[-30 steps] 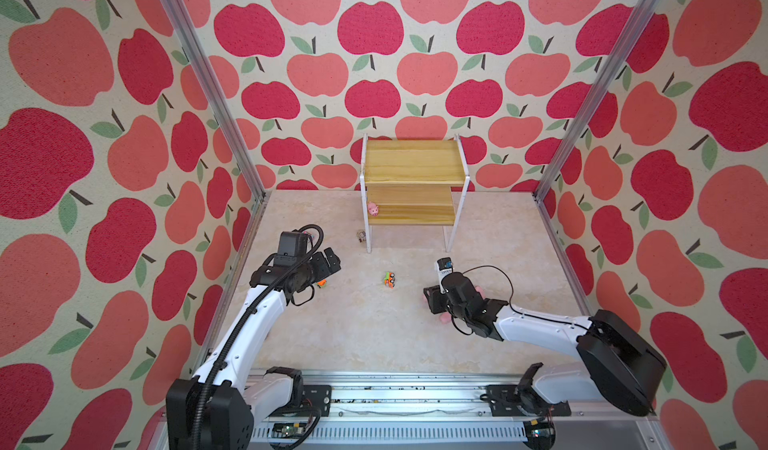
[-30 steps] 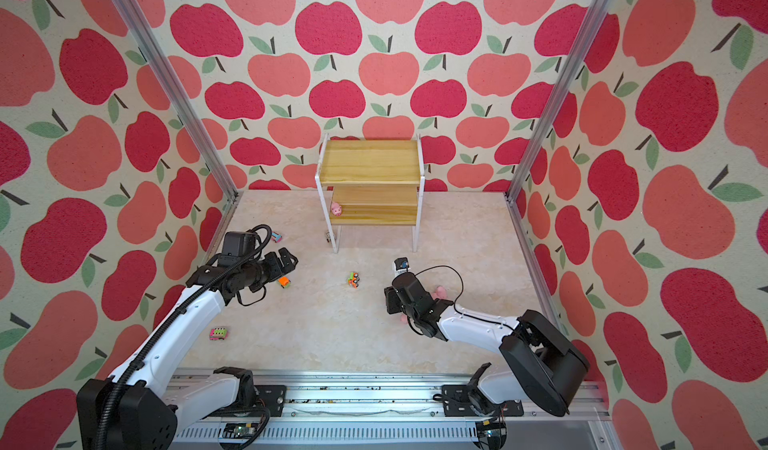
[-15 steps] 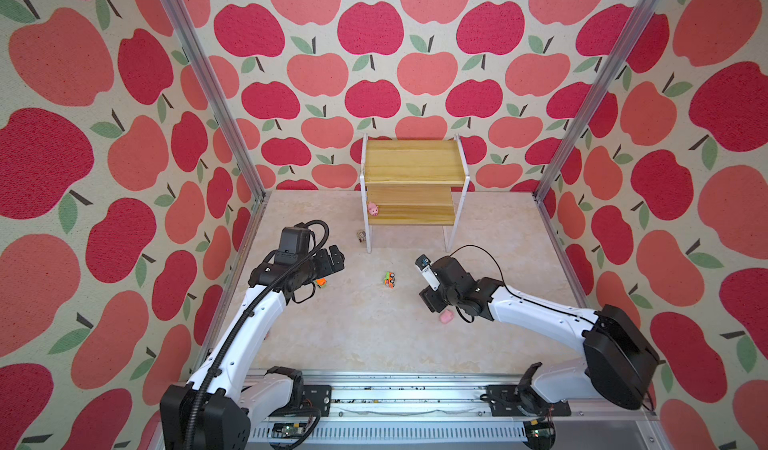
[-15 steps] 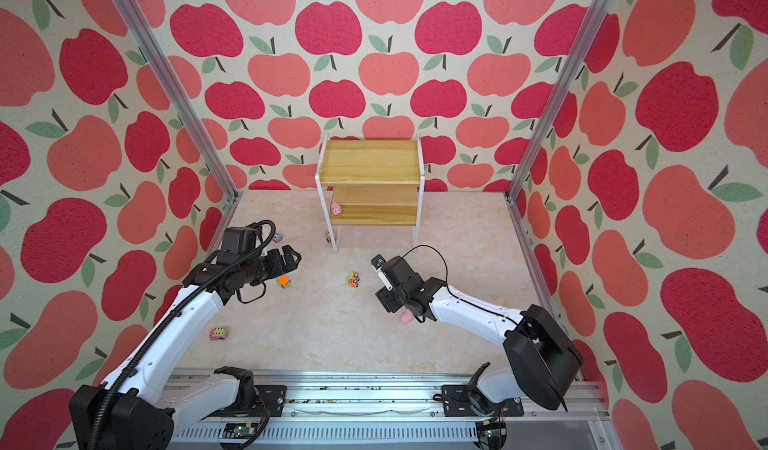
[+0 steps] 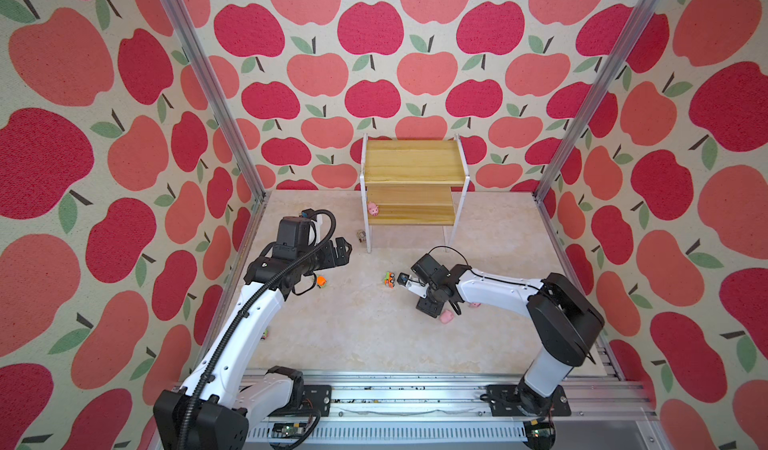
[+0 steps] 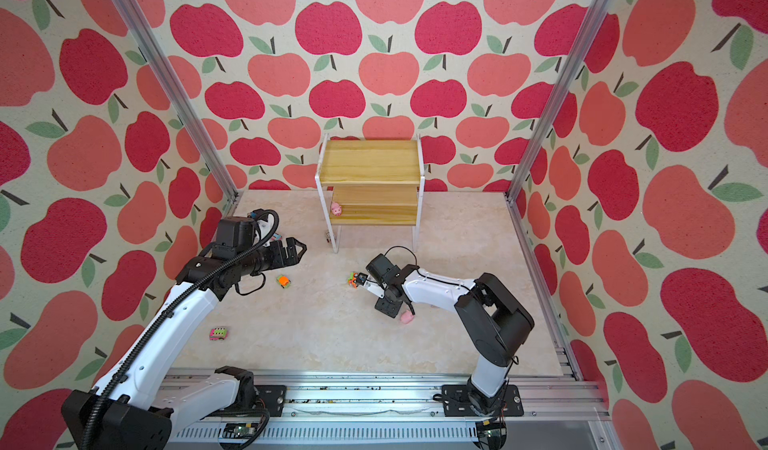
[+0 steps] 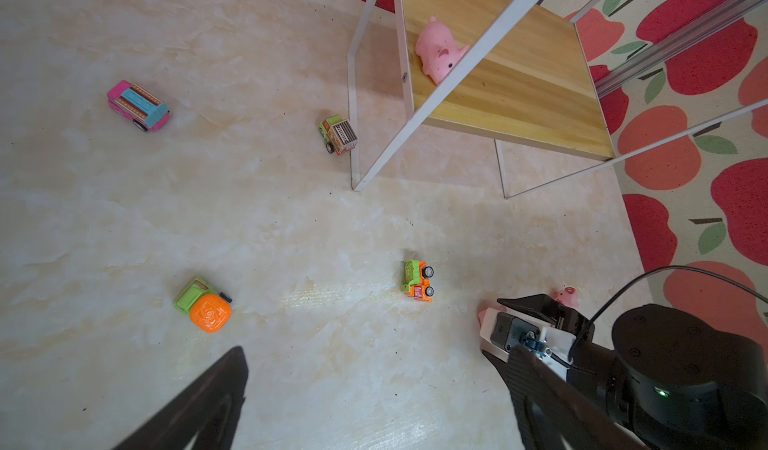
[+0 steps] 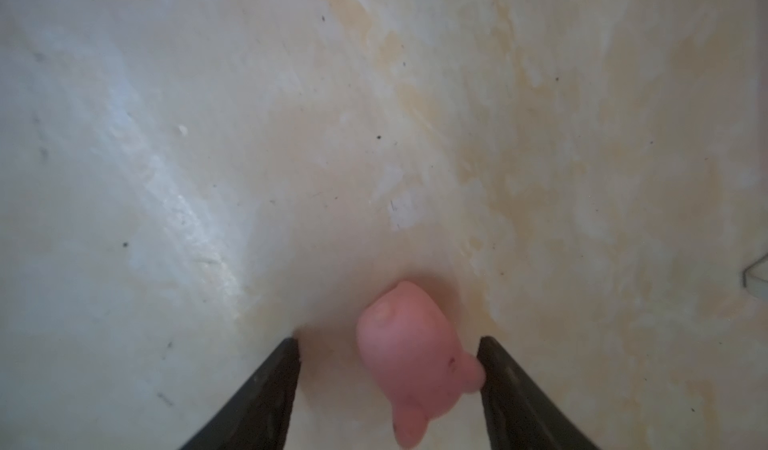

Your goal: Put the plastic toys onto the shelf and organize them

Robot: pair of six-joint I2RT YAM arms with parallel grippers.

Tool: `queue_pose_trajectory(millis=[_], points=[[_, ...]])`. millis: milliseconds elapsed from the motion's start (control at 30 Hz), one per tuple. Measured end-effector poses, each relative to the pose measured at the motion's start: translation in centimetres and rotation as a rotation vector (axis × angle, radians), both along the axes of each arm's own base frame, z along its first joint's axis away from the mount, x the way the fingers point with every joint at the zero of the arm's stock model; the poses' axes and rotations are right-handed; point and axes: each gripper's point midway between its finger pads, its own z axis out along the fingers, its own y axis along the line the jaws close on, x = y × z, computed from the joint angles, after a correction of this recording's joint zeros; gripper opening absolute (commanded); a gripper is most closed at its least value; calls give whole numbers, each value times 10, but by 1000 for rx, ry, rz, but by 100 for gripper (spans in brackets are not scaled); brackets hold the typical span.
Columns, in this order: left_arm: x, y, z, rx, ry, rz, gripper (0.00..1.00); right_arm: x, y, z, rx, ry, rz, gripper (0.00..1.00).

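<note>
Right claw [image 8: 388, 342] spread around a pink pig [image 8: 409, 356] on the surface [image 5: 353, 335]

Its jaws stood apart, the pig loose between them (one fingertip [image 8: 498, 379] touching it); the left claw [image 6: 298, 249] hung wide open, empty. Three pigs showed: this one, a second pig [image 5: 473, 304] just right of it, a third pig [image 5: 372, 209] on the lower board of the shelf [image 5: 413, 161]. Five trucks lay on the surface: mixer truck [image 7: 203, 307], green-orange truck [image 7: 417, 281], grille-backed truck [image 7: 338, 134], pink-teal truck [image 7: 137, 105], pink-green truck [image 6: 218, 333].

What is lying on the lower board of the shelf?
One pink pig near the lower board's left end in both top views; the upper board hides no part of it.
</note>
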Motion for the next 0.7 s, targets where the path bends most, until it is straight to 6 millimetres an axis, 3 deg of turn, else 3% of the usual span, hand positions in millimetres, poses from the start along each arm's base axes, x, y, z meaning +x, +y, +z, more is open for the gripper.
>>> queue_pose_trajectory(millis=[67, 267, 367, 700], points=[[0, 0, 1, 4, -4, -7, 99, 3, 3, 0, -8, -6, 15, 63], [3, -1, 2, 15, -9, -19, 99, 5, 3, -2, -16, -7, 32, 36], [5, -2, 3, 20, -14, -25, 99, 5, 3, -2, -7, 3, 18, 28], [8, -1, 7, 21, -31, -26, 99, 9, 8, 10, 112, 33, -163, 27]])
